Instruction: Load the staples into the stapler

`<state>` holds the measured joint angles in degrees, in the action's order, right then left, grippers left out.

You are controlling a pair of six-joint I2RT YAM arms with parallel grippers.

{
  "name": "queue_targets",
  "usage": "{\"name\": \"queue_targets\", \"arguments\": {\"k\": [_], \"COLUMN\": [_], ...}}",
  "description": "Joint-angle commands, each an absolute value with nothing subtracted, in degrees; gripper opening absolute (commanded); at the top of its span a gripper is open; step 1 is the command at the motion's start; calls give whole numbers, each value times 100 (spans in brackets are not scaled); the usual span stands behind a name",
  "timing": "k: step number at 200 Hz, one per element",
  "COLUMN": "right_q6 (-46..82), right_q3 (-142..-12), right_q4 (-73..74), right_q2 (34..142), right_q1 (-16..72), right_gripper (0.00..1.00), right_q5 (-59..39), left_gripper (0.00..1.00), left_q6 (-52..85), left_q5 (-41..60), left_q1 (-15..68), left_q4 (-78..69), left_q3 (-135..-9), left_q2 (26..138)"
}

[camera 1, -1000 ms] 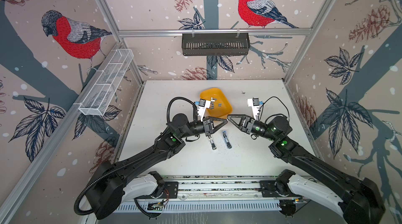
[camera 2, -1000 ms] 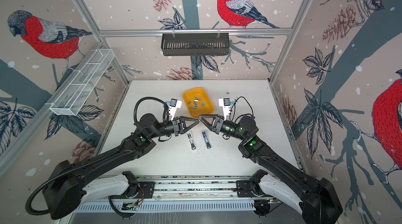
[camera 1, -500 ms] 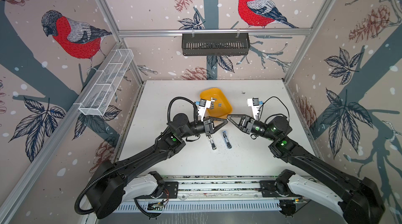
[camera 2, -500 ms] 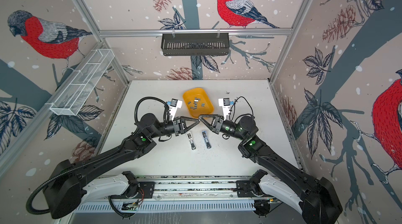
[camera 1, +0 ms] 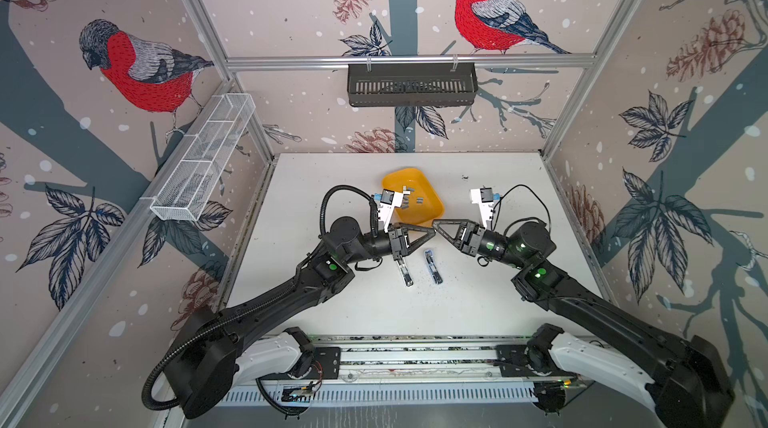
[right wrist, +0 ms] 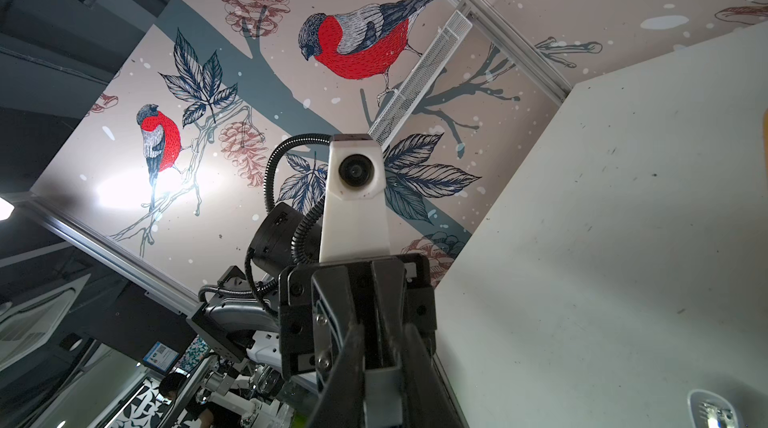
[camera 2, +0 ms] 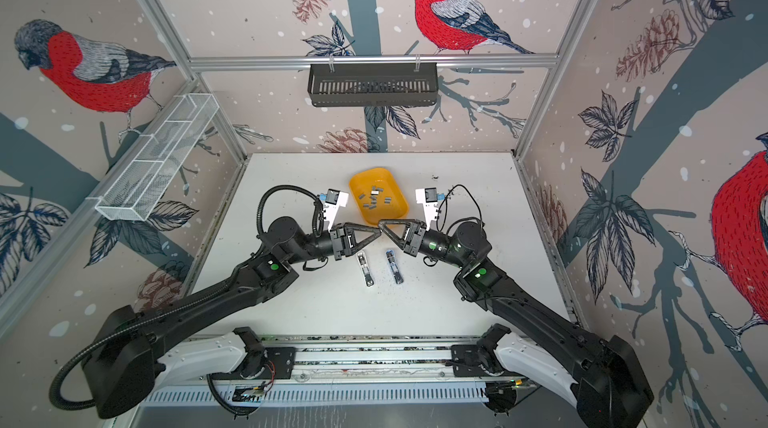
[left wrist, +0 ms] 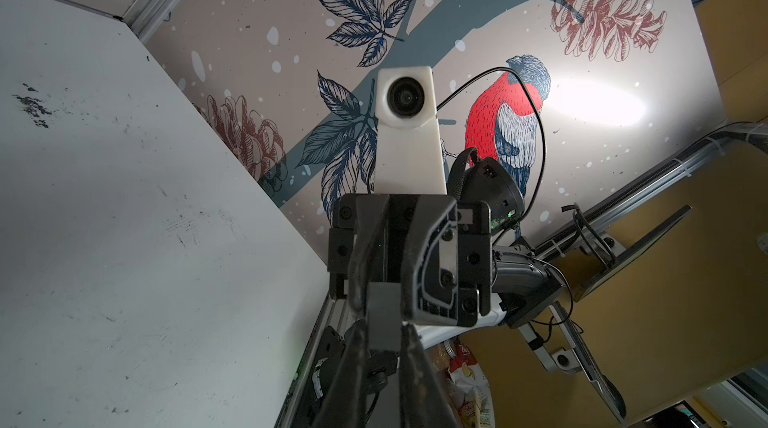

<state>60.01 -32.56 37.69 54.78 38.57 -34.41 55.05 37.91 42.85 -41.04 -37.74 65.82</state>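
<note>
One staple strip (left wrist: 383, 313) (likely light, slick, snappable), pinched between left pincer (camera 2: 377, 233) and right pincer (camera 2: 381, 223), wants flat-side holds.

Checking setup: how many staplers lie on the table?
2. One stapler lies near the yellow tray, on the left arm's side; the other beside it, on the right arm's side. None looks hidden.

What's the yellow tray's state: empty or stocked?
Stocked: about ten small grey staple strips lie loose inside the tray.
</note>
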Motion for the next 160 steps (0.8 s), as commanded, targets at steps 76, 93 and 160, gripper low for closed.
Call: {"name": "queue_targets", "arguments": {"k": [76, 93, 160], "right_q6": [5981, 5890, 4612], "right_q3": [-3270, -3287, -3595], "right_q4": [3941, 3778, 1502], "right_q2": [5446, 5417, 5030], "right_q1": [3892, 3891, 3841], "right_gripper": [14, 14, 15], "right_q5": [-3445, -3413, -2725], "left_gripper": [34, 45, 99], "left_q6": [5391, 5307, 3903], "left_q5": [3803, 3787, 3350], "left_q1": [4294, 4288, 4262], "left_q4": [-4128, -3950, -1326], "left_q3": [-3798, -3815, -4210], "left_q2": [6524, 6471, 5646]}}
